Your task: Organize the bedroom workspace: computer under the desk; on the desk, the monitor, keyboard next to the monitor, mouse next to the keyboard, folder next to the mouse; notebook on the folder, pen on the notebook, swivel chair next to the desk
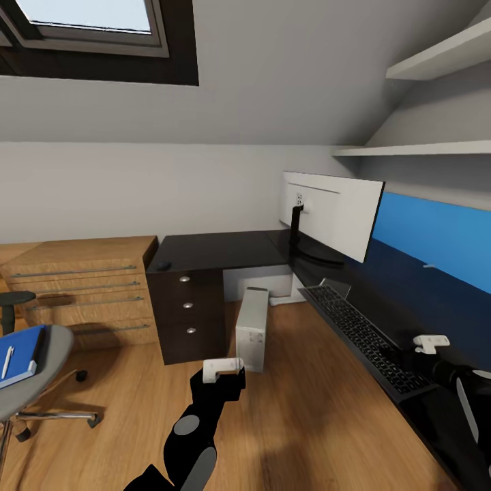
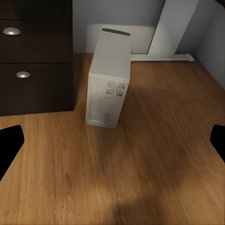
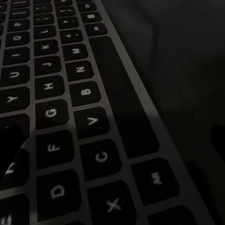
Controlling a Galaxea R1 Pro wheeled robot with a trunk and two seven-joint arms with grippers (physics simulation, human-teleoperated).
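Note:
The white-backed monitor stands on the black L-shaped desk. In front of it lies the black keyboard, with a flat grey notebook by its far end. The small black mouse sits on the desk's left end. On the floor beside the drawers stands the computer. At the left edge, the grey swivel chair carries the blue folder with the white pen on it. My left gripper hangs open over the floor short of the computer. My right gripper hovers open just above the keyboard.
A light wood cabinet stands left of the desk drawers. White shelves and a blue wall panel are on the right. A white desk leg rises behind the computer. Wood floor lies between chair and desk.

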